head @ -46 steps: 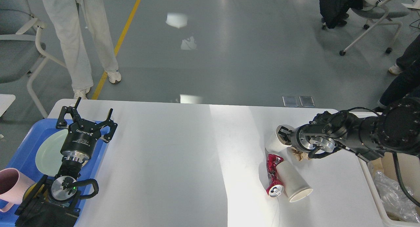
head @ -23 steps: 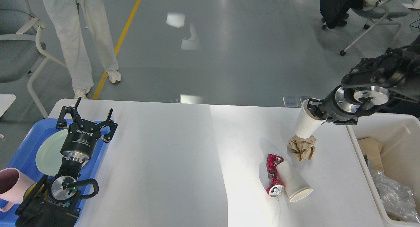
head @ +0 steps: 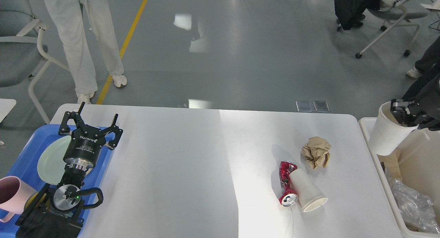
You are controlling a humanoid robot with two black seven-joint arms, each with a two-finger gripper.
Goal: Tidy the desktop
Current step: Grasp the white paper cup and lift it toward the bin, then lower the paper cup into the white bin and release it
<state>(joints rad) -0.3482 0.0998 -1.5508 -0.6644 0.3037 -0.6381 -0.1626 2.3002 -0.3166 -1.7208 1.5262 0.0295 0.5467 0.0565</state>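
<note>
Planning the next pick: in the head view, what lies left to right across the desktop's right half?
Crushed red metal can → white paper cup lying on its side → crumpled brown paper ball.

left gripper [head: 90, 122] fingers spread, right gripper [head: 403, 111] clamped

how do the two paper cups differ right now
The held cup is gripped at its rim by the right gripper, roughly upright, over the edge of the white bin. The lying cup rests on its side on the desktop, mouth toward the camera, against a crushed red can. Both are plain white.
</note>
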